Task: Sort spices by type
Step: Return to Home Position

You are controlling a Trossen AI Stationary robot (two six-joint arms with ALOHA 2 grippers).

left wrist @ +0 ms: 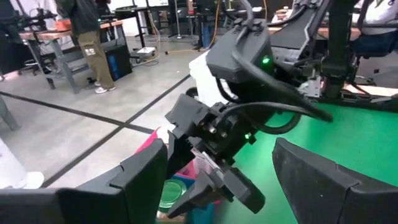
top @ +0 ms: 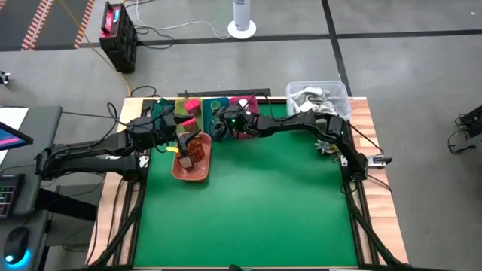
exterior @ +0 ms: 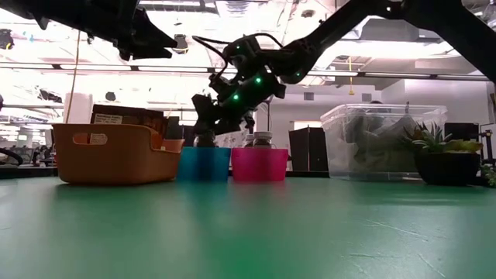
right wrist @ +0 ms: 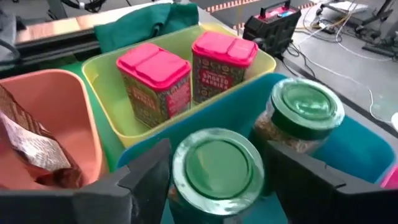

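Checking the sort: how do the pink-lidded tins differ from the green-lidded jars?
The pink-lidded tins are boxy with printed sides; the green-lidded jars are round. The tins stand in the yellow bin, the jars in the blue bin. The right gripper hangs open over one jar, not the tins; the left gripper is nearby. Both pairs stand upright.

glossy plastic jar lids [right wrist: 217, 167]; crinkly brown packet [right wrist: 31, 149].
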